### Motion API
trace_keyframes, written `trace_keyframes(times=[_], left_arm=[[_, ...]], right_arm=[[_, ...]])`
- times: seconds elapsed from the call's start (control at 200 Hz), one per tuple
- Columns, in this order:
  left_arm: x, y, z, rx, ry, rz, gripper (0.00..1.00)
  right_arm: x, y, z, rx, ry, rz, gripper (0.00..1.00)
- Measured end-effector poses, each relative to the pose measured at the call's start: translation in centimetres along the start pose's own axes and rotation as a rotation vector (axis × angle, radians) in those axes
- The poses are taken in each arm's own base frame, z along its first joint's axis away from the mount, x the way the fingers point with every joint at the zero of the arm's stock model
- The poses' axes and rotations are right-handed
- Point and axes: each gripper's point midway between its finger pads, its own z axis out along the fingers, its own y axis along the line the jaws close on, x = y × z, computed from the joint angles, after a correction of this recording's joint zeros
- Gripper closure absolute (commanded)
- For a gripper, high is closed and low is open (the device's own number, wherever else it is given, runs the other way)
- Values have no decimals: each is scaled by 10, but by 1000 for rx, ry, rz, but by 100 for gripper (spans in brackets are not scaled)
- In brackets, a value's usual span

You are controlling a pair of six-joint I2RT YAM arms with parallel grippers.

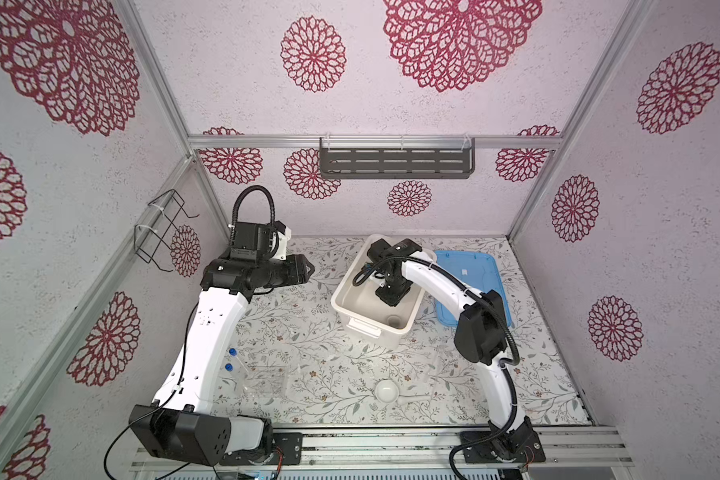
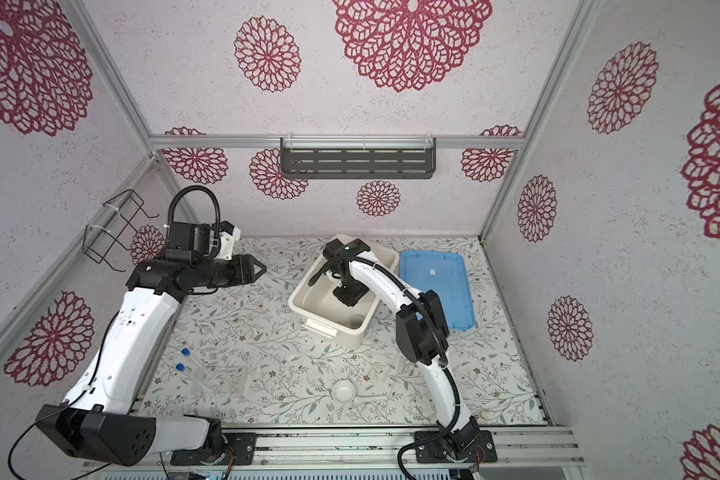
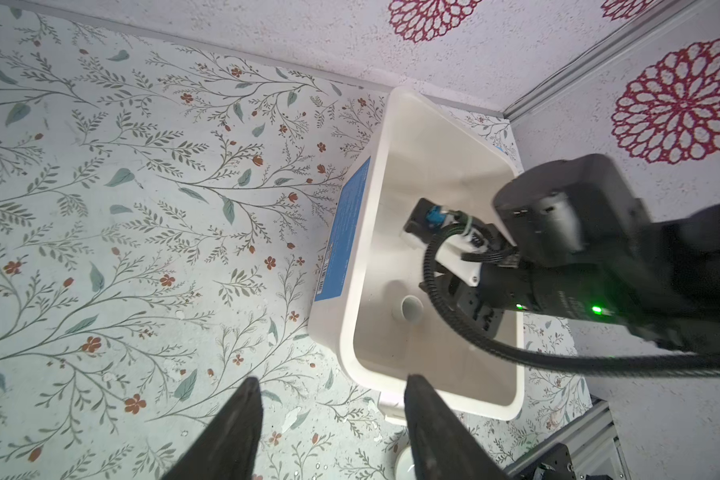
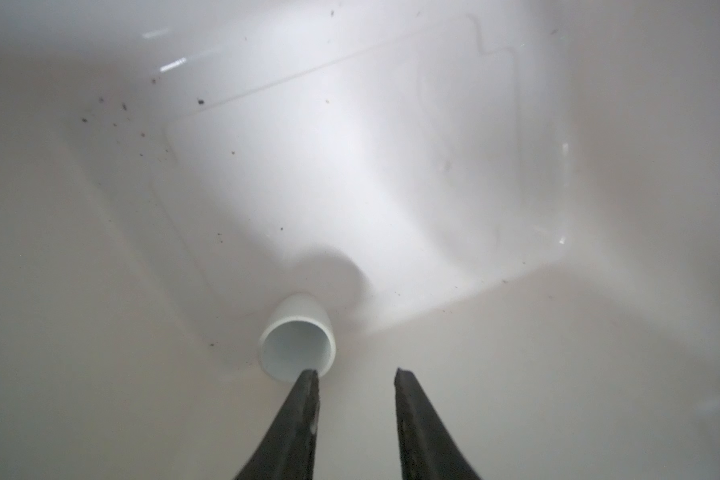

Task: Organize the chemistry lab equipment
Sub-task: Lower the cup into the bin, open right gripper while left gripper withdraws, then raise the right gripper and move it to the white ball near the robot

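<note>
My right gripper (image 4: 356,372) reaches down into the big white tub (image 1: 350,270) and stands open. One small white bowl (image 4: 297,349) rests on the tub floor just past one fingertip, free of the jaws; in a top view that bowl (image 1: 393,321) sits near the tub's front end. My left gripper (image 1: 308,270) hovers open and empty left of the tub. A second white bowl (image 1: 386,391) and a white pestle (image 1: 416,399) lie near the front edge. Two blue-capped tubes (image 1: 230,360) lie beside a clear rack (image 1: 267,380) at the front left.
A flat blue lid (image 1: 466,270) lies right of the tub, partly under my right arm. A black wire basket (image 1: 163,230) hangs on the left wall. A grey slotted shelf (image 1: 395,160) is on the back wall.
</note>
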Motion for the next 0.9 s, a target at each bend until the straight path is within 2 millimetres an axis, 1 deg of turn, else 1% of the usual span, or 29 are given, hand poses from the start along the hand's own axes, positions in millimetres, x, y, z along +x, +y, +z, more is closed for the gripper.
trace_keyframes(times=[0.065, 0.175, 0.28, 0.315, 0.36, 0.425, 0.475, 0.515, 0.535, 0.54, 0.555, 0.56, 0.57, 0.61, 0.701, 0.761, 0.816, 0.901], left_arm=[[1, 2, -4, -16, -10, -3, 37], [1, 8, -13, -58, -40, -3, 32], [3, 18, -21, -112, -69, -4, 29], [4, 21, -23, -128, -78, -6, 28], [7, 26, -26, -150, -86, -12, 27], [9, 33, -29, -179, -95, -24, 26], [10, 36, -31, -195, -103, -32, 26], [9, 40, -33, -208, -112, -36, 25], [8, 41, -33, -214, -115, -38, 25], [8, 41, -34, -215, -116, -38, 25], [7, 41, -34, -217, -119, -39, 25], [7, 42, -34, -220, -121, -39, 25], [7, 42, -34, -221, -122, -40, 25], [5, 44, -35, -230, -131, -42, 25], [2, 49, -37, -247, -145, -47, 24], [0, 51, -38, -254, -152, -50, 24], [0, 53, -39, -261, -154, -53, 23], [-1, 57, -39, -270, -158, -59, 23]], right_arm=[[0, -3, -22, 18, -37, 18, 60], [-2, -10, -69, 67, -130, 63, 60], [-1, -3, -116, 93, -235, 73, 60], [1, 5, -134, 100, -273, 57, 60], [5, 16, -150, 108, -311, 29, 60], [14, 47, -170, 91, -357, -44, 60], [23, 73, -177, 68, -377, -105, 59], [30, 94, -177, 46, -385, -152, 47], [33, 105, -175, 34, -387, -185, 30], [35, 108, -174, 29, -386, -192, 28], [38, 116, -172, 17, -385, -208, 8], [39, 118, -171, 15, -385, -214, 4], [41, 123, -169, 6, -382, -229, 2], [53, 143, -157, -35, -358, -280, 1], [77, 174, -124, -109, -287, -375, 2], [92, 190, -101, -143, -234, -427, 2], [105, 201, -82, -164, -193, -463, 3], [121, 216, -62, -183, -156, -525, 4]])
